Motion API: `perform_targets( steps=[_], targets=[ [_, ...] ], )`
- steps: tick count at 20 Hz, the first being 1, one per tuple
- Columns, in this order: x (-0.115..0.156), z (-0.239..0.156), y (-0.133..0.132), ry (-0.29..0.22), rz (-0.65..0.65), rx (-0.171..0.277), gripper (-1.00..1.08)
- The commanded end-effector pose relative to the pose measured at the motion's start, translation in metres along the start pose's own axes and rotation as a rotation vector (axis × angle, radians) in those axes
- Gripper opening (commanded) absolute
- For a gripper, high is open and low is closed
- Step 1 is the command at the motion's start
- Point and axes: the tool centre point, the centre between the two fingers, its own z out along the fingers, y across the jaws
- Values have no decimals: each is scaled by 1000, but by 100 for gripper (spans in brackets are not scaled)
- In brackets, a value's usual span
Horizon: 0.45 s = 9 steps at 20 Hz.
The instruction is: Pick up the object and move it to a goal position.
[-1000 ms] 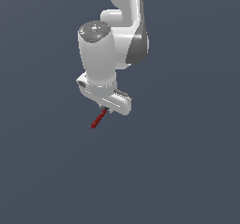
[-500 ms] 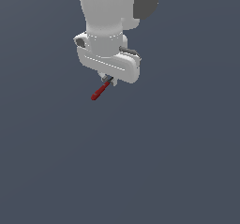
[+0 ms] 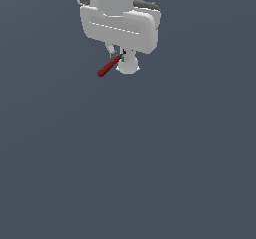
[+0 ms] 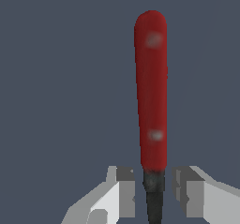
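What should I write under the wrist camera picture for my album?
Robot tool pinching the dark neck of a little utensil, its red handle poking out.

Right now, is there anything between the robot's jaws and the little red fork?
Nothing else. In the wrist view the gripper has its jaws on either side of the fork's dark neck, with only slim gaps, and the red handle sticks out past them.

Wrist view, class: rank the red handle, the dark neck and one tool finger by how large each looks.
1. Red handle, largest.
2. Tool finger, though cut off by the frame edge and near the camera, so unsure.
3. Dark neck, smallest, also cut off.
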Motion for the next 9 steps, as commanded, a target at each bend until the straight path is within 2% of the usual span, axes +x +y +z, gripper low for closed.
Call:
perform_targets(
  steps=[1, 9],
  targets=[
    [-5, -14, 0, -1, 0, -1, -100],
    [-10, -31, 0, -1, 0, -1, -100]
  ],
)
